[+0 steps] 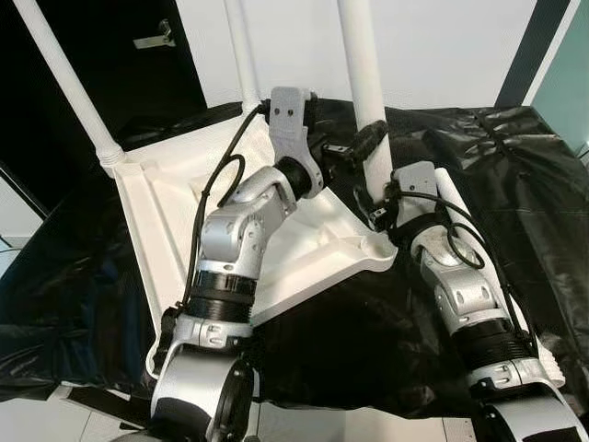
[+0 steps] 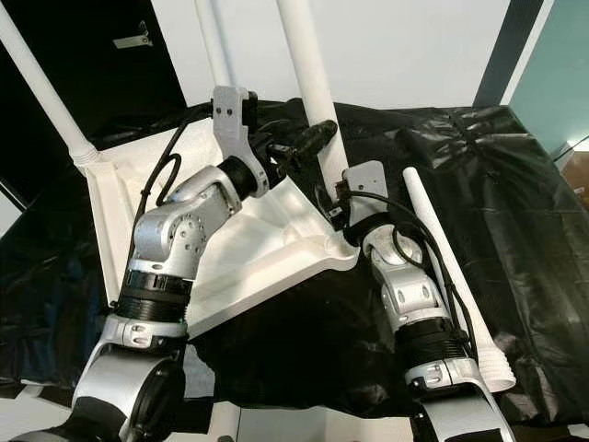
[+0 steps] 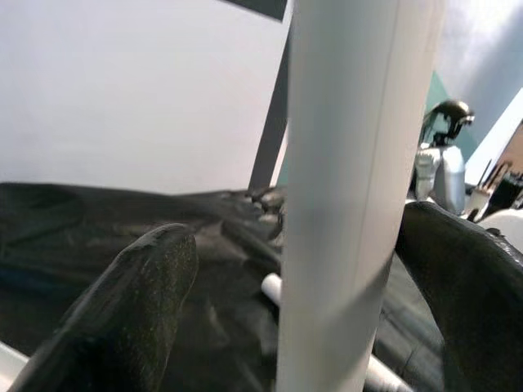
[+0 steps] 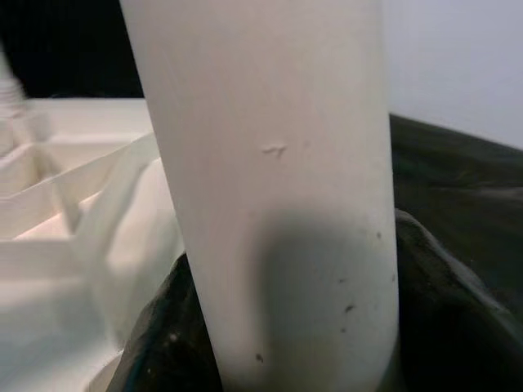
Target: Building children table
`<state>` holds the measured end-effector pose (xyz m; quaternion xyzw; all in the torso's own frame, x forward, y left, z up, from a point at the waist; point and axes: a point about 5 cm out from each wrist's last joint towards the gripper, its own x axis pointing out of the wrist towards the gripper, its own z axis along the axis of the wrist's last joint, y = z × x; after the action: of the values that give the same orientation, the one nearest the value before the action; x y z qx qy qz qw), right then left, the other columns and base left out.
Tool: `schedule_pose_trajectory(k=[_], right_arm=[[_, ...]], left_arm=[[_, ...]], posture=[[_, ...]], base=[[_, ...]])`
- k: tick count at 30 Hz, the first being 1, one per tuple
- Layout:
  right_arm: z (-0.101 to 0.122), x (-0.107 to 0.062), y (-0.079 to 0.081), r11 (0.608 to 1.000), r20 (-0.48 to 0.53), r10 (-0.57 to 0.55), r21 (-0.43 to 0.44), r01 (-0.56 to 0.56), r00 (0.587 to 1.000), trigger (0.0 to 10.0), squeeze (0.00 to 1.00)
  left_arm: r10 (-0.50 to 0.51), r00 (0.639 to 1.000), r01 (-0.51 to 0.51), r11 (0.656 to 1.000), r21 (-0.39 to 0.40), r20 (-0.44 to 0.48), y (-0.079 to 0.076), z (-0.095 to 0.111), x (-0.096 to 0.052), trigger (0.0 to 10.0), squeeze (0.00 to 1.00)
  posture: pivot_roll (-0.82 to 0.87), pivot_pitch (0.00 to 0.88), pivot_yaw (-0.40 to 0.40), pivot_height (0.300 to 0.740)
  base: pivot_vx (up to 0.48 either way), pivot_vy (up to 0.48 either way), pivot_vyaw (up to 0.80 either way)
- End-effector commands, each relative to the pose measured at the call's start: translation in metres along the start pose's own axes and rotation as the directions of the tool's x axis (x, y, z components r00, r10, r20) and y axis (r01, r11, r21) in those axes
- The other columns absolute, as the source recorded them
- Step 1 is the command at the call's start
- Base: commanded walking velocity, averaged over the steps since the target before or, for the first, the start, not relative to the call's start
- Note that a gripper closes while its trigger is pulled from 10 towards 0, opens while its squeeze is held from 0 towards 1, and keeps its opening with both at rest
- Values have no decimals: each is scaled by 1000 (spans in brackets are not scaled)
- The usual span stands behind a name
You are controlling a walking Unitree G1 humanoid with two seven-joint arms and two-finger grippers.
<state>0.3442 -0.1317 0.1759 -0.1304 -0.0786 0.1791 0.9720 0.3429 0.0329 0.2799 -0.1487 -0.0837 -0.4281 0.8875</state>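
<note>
The white plastic tabletop (image 1: 184,212) lies upside down on black sheeting (image 1: 515,184), ribbed underside facing up, and two white legs rise from it: one at the far-left corner (image 1: 69,83) and one at the back (image 1: 241,55). A third leg is held in the air by both grippers. A fourth, loose leg (image 2: 451,267) lies flat on the sheeting just to the right of the right arm, its flared end toward the robot.

The left gripper (image 1: 361,145) reaches across the tabletop and has the third leg between its black fingers partway up. In the left wrist view one finger (image 3: 122,318) sits a little off the leg on one side while the other presses in close on the far side, so the hold looks loose rather than tight.

The right gripper (image 1: 385,204) sits lower, right at the base of the same leg, which is still clear of the tabletop's corner socket. In the right wrist view the leg (image 4: 270,196) stands tight between the dark fingers (image 4: 445,310), which wrap it on both sides: a firm clasp.

Behind the table are a white wall (image 1: 442,46) and a dark doorway (image 1: 120,55).
</note>
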Motion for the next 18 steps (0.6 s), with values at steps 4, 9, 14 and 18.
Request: schedule_pose_trajectory(k=[4, 9, 14, 18], right_arm=[[-1, -4, 11, 998, 12, 64, -14, -64, 998, 10000, 0], [-3, -5, 11, 997, 7, 72, -39, -72, 997, 10000, 0], [-2, -5, 11, 997, 11, 73, -40, -73, 997, 10000, 0], [-2, -5, 10, 997, 12, 72, -43, -71, 997, 10000, 0]], left_arm=[[1, 1000, -1, 1000, 0, 14, 3, 7, 3, 10000, 0], [-24, 999, 25, 999, -30, 26, -1, 12, 8, 9451, 0], [-21, 999, 22, 999, -33, 23, -4, 10, 11, 2078, 0], [-20, 1000, 21, 999, -34, 24, -4, 10, 11, 0, 0]], posture=[[-54, 0, 20, 740], [-54, 0, 22, 740], [-56, 0, 21, 740], [-57, 0, 19, 740]], base=[[0, 0, 0], [0, 0, 0], [0, 0, 0], [0, 0, 0]])
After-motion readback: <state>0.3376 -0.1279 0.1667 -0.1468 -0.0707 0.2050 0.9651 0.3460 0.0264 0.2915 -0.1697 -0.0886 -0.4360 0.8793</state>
